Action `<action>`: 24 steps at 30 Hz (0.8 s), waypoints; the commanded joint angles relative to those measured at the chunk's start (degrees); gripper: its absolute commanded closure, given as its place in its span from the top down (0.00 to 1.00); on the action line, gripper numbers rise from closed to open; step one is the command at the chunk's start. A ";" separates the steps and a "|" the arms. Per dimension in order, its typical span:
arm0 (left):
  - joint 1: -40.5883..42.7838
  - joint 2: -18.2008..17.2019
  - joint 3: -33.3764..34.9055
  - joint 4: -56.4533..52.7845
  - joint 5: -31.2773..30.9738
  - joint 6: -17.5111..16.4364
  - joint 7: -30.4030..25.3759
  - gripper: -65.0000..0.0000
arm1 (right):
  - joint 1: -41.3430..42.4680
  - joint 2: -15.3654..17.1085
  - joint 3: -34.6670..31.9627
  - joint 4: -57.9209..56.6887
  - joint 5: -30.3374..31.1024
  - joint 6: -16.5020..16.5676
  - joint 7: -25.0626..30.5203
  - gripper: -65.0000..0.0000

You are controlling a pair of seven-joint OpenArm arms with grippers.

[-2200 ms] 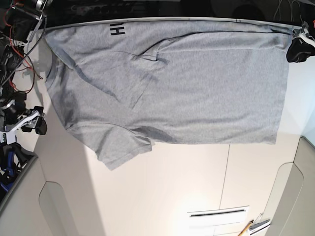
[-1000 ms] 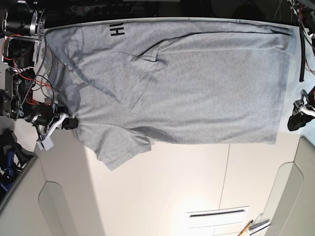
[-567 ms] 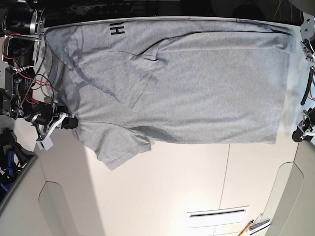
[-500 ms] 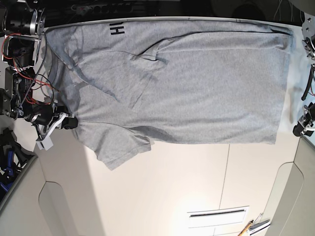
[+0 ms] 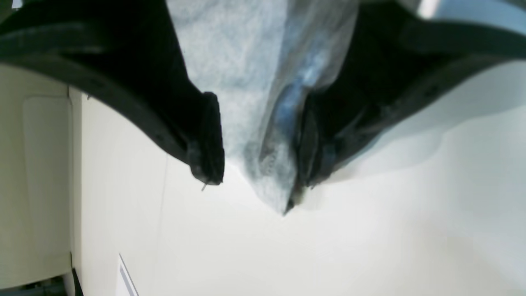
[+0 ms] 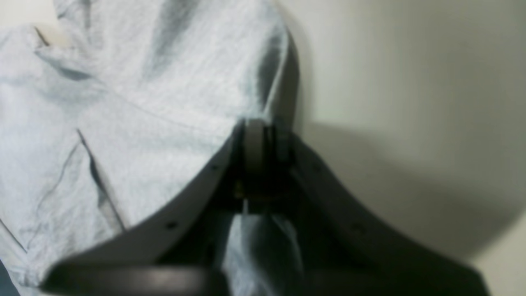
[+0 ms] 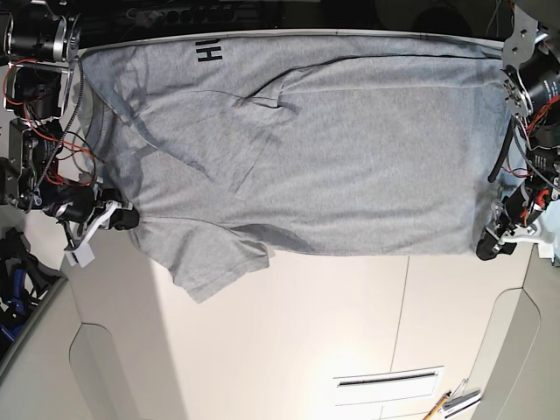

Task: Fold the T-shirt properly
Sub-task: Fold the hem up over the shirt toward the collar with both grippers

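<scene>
The heather-grey T-shirt (image 7: 332, 157) lies spread flat on the white table, with black lettering (image 7: 208, 52) at its far edge and a sleeve folded over the body. My right gripper (image 7: 125, 219) is at the shirt's left edge by the near sleeve. In the right wrist view it (image 6: 259, 139) is shut on a pinch of the grey cloth (image 6: 144, 102). My left gripper (image 7: 486, 248) is at the shirt's near right hem corner. In the left wrist view its jaws (image 5: 257, 176) stand apart, with the cloth corner (image 5: 246, 82) between them.
The white table (image 7: 289, 332) extends toward the front, with seams and rounded recessed panels. A white slotted plate (image 7: 389, 381) and a pencil-like tool (image 7: 451, 402) lie at the front right. Arm bases and red cables (image 7: 35, 105) crowd the left edge.
My left gripper has moved from near the shirt's far right corner down onto its near right hem corner. My right gripper has held still on the left edge for the last second.
</scene>
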 commanded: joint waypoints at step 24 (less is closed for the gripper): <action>3.21 -6.43 -0.09 11.89 -8.11 -3.53 6.45 0.00 | -8.83 0.61 2.69 26.43 -1.14 -1.38 -4.74 0.00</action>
